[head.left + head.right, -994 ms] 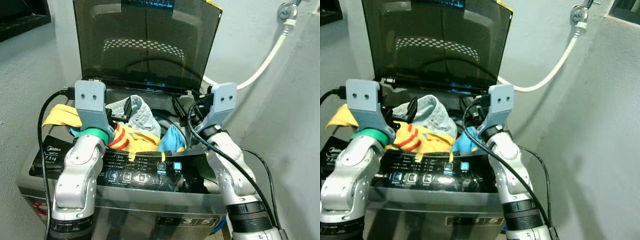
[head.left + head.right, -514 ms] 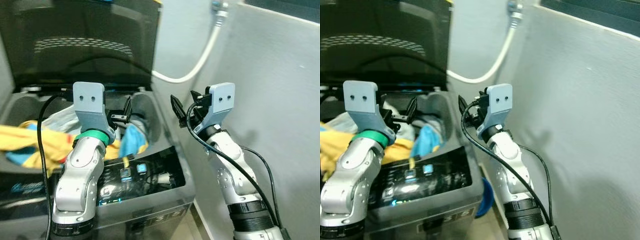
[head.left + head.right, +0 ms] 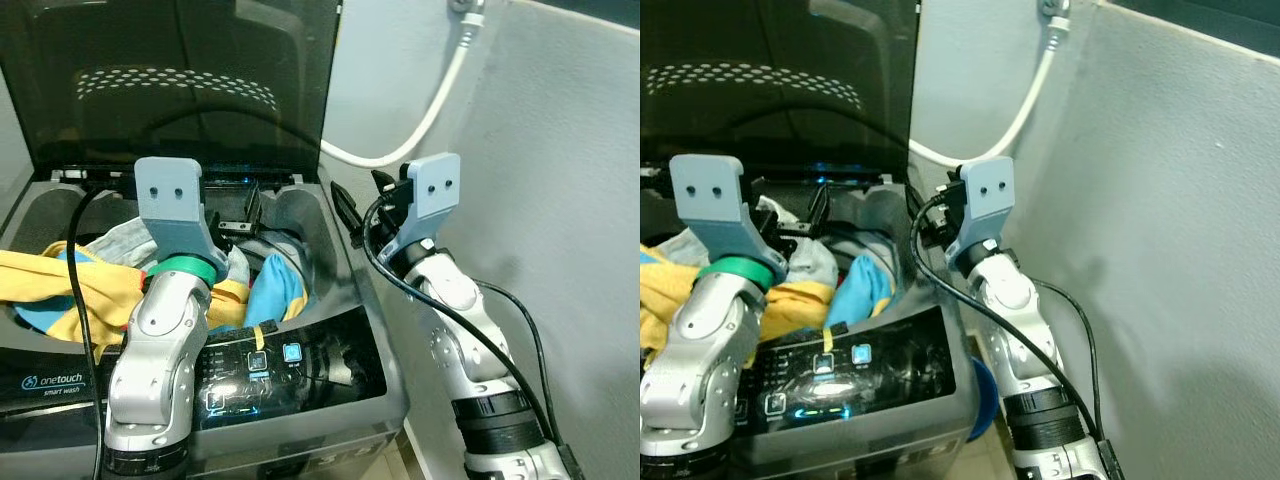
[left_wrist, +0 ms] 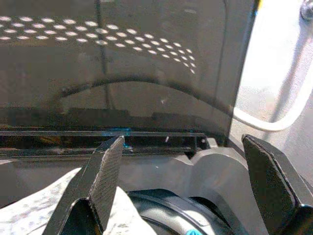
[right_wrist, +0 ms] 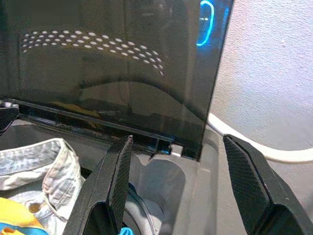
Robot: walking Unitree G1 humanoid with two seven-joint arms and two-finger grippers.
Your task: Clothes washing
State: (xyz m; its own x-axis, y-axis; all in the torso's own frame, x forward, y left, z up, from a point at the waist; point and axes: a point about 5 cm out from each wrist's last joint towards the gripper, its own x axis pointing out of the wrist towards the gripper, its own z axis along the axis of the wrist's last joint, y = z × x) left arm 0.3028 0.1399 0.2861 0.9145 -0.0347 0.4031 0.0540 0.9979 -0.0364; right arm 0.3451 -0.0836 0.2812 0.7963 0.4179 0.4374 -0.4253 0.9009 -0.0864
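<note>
Left hand (image 4: 186, 191) and right hand (image 5: 188, 186) spread wide, washer (image 3: 300, 390) labelled "onetouch smart wash"

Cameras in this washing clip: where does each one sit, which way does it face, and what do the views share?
Left eye view: on the head, looking down at the open washing machine; both silver arms show, left gripper over the clothes, right gripper by the machine's right edge.
Right eye view: beside it, same scene.
Left wrist view: along open fingers toward the raised lid.
Right wrist view: along open fingers toward the same lid and a pale garment.
Shared: lid and white hose.
</note>
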